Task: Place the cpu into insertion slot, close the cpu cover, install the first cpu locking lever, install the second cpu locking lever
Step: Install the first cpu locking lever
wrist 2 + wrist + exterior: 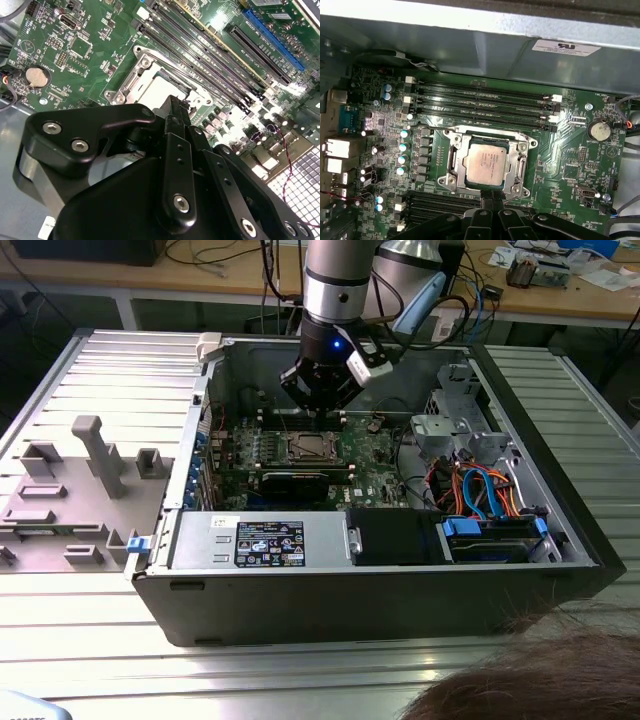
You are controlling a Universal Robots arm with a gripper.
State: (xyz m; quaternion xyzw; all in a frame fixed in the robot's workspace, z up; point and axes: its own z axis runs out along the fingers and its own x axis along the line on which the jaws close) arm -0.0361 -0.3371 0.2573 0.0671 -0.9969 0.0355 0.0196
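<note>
The cpu [487, 162], a silvery-grey square, lies flat in the insertion slot [449, 136] on the green board. The cpu cover [522, 167] is a metal frame lying down around the chip. A thin wire lever [485, 130] runs along the slot's side next to the memory slots. My gripper [491, 197] hangs just above the slot's opposite edge, black fingers pressed together and shut with nothing between them. In the second wrist view the gripper [175, 102] covers part of the cpu [157, 90]. In the exterior view the gripper [318, 418] hovers over the slot [312, 447] inside the open case.
The case walls [350, 590] enclose the board. Drive bays with blue and orange cables [480, 495] fill the exterior view's right. Long memory slots [485, 107] and a coin battery [598, 131] flank the socket. A grey plastic fixture [95, 455] stands outside on the table. A person's hair [540, 680] shows in front.
</note>
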